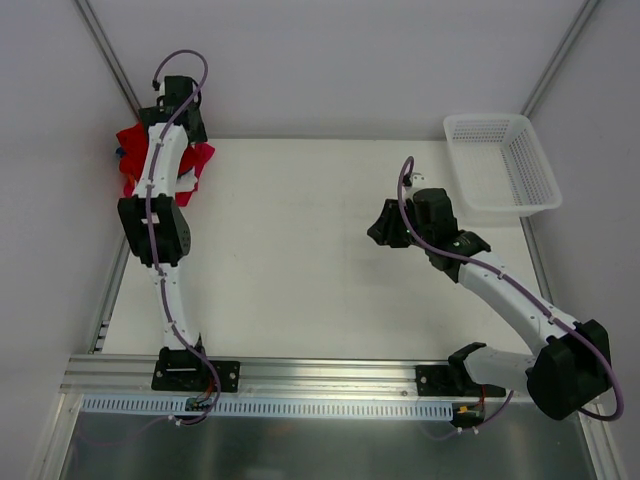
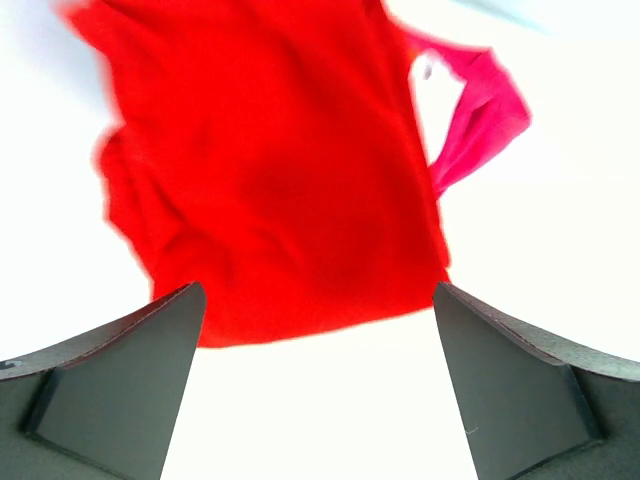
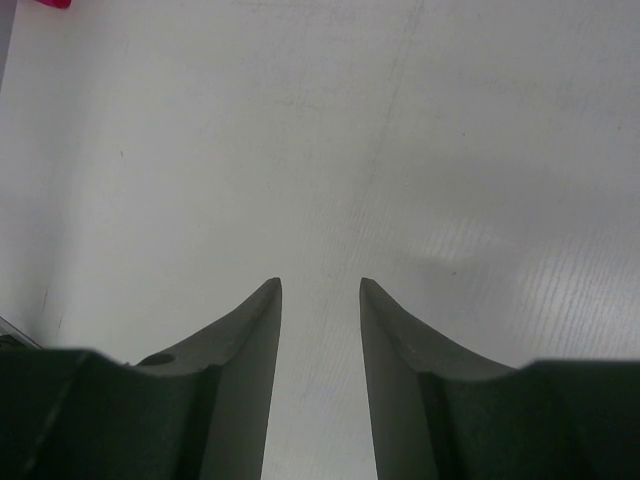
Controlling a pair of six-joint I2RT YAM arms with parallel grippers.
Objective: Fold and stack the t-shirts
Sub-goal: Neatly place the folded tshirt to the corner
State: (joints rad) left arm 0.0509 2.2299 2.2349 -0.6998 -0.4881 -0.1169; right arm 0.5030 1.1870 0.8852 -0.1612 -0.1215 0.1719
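Mia: What is the left claw [image 2: 318, 292] doing?
Ben: Its two fingers are wide apart and nothing is in them. It hangs over the near edge of the red t-shirt [image 2: 270, 170].
Mia: Which way does the shirt lie?
Ben: In the claw's own camera it is longer than it is wide. Its long way runs straight away from the claw. The near edge goes across, from one finger to the other. It is rumpled, so I cannot tell which end is the neck.
Mia: Is anything beside it?
Ben: A pink cloth [image 2: 480, 115] pokes out at its right side, touching it.
Mia: Where is all that on the counter [image 1: 300, 260]?
Ben: In the far left corner, partly under the left arm [image 1: 160, 200].
Mia: And the right claw [image 3: 320, 283]?
Ben: Its fingers are a little apart, with nothing between them. It points at the counter, well away from the shirts.
Mia: What else is there?
Ben: A white mesh basket [image 1: 505, 165] sits in the far right corner.
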